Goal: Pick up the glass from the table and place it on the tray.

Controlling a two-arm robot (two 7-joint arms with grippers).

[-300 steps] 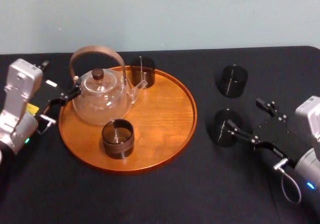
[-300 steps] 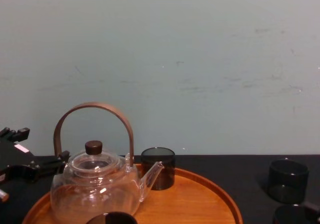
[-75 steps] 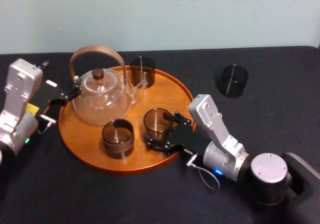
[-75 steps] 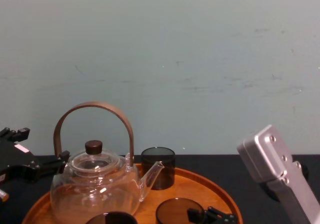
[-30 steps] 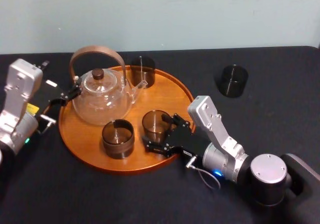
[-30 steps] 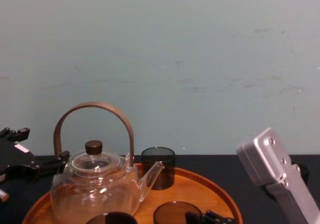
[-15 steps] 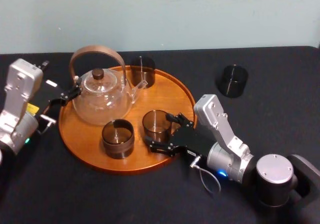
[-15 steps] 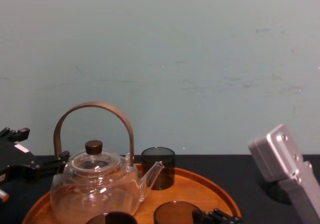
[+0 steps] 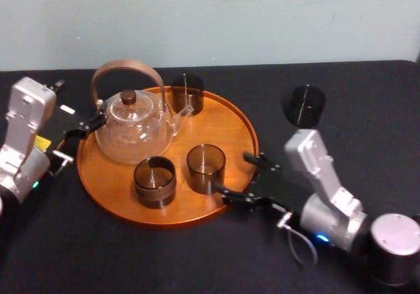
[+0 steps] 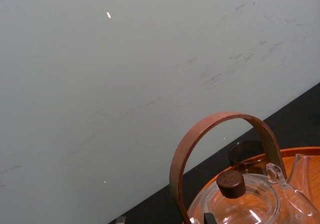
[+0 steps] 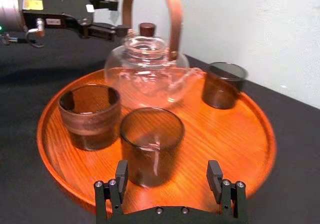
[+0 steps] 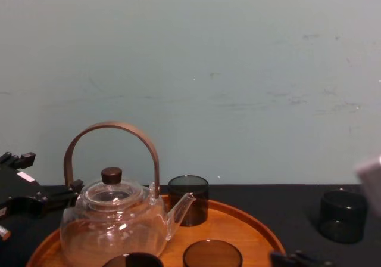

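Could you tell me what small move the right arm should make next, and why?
Probably draw the right gripper back off the tray: its jaws are open, the nearest glass stands free on it, and another glass sits on the table.

In the chest view the bottom edge cuts away the near half of the tray (image 12: 262,234), leaves just the rims of the middle glass (image 12: 212,252) and the left glass (image 12: 134,259), and crops the right gripper (image 12: 296,258) to dark tips, while the left wrist view cuts off the lower body of the teapot (image 10: 245,204)
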